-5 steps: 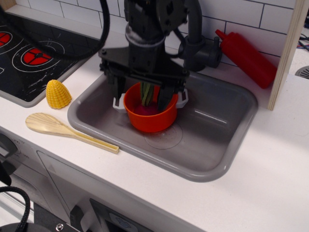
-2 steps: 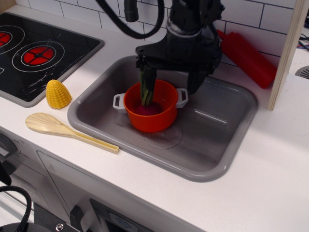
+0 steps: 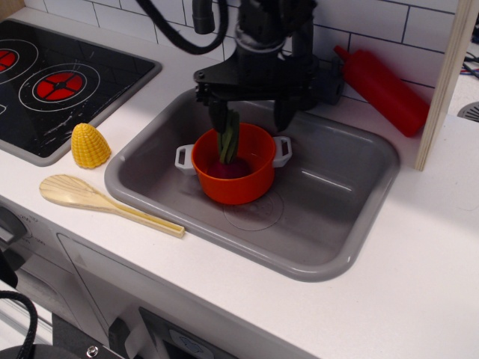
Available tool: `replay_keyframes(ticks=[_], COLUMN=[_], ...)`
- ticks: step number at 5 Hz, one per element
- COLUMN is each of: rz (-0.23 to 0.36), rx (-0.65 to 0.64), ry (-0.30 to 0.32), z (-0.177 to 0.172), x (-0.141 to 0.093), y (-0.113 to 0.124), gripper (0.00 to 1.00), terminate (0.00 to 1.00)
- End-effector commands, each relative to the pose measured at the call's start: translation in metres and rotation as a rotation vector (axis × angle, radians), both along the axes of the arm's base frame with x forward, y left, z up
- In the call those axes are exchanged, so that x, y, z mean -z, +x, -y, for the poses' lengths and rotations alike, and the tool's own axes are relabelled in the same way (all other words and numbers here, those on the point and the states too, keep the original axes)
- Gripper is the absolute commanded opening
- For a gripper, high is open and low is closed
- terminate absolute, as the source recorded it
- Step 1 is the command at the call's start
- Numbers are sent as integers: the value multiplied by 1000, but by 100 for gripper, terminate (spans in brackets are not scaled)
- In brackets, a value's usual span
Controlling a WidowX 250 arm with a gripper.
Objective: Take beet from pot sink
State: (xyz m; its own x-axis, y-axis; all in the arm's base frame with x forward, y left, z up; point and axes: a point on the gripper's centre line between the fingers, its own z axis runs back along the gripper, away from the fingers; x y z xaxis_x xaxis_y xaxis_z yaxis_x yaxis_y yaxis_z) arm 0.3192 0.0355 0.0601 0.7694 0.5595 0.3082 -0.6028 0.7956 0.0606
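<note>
While your gripper (image 3: 251,116) hangs above the pot (image 3: 233,164), its jaws gape wide, empty. Inside the pot, your beet (image 3: 228,153) sits upright.

One grey sink (image 3: 340,224) holds one orange pot (image 3: 233,178), and one beet (image 3: 228,153) sits inside that pot. On the white bench (image 3: 419,284) lie one yellow corn piece (image 3: 90,145), one wooden spoon (image 3: 97,202) and one red ketchup bottle (image 3: 382,90). One stovetop (image 3: 67,82) shows two red burner rings, and one dark tool (image 3: 251,116) hangs above the pot.
</note>
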Motion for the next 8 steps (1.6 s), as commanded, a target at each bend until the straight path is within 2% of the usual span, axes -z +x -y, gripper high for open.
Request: replay_keyframes(ticks=[1, 3, 4, 6, 8], rz=[45, 21, 6, 6, 72], rx=[-25, -32, -47, -42, -169], ry=[26, 84, 71, 50, -21], z=[-25, -22, -25, -24, -24], x=[-9, 10, 9, 4, -39], y=[21, 20, 19, 13, 19], gripper=[100, 100, 0, 0, 0], terminate=[0, 0, 0, 0, 0])
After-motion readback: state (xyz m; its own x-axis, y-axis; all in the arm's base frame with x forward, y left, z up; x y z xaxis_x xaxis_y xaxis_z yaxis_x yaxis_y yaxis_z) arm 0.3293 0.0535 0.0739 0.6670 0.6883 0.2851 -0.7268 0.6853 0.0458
